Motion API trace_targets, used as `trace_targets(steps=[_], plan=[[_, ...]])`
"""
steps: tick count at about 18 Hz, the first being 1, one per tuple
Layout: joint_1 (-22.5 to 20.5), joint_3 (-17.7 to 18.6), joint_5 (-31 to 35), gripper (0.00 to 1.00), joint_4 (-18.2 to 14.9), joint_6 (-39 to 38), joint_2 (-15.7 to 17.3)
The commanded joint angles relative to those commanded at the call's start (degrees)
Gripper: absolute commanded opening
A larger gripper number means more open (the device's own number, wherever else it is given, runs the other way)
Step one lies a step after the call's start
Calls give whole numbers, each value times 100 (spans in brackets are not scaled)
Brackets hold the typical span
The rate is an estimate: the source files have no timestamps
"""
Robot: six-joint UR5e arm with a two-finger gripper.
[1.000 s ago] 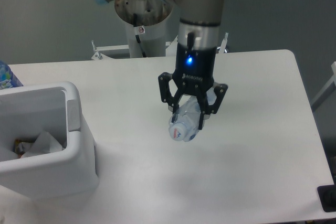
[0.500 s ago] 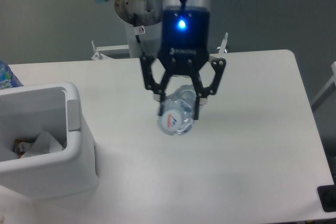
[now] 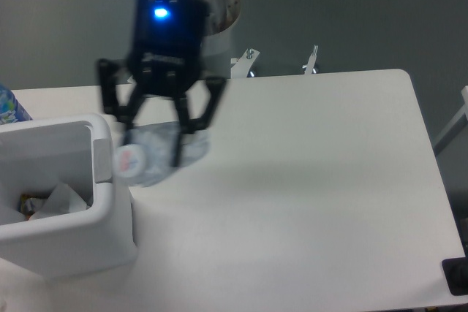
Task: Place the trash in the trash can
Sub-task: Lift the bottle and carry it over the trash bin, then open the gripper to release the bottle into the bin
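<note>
Carrying the crushed clear plastic bottle [image 3: 157,155] clamped in the black two-finger gripper [image 3: 157,144], just right of the large white rectangular plastic bin [image 3: 110,210], release only once above its opening.

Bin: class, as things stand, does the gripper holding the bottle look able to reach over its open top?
Probably yes: the gripper with the bottle hangs beside the bin, whose top is uncovered.

High frontal view over table [image 3: 329,202]
</note>
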State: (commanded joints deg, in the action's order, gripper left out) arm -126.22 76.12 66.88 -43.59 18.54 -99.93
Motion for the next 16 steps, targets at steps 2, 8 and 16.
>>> trace_targets(steps=[2,8,16], plan=[[229,-27,0,61,9,9,-27],[932,-18,0,61,9,-9,-211],[1100,61,18,100,-9,-79,-466]])
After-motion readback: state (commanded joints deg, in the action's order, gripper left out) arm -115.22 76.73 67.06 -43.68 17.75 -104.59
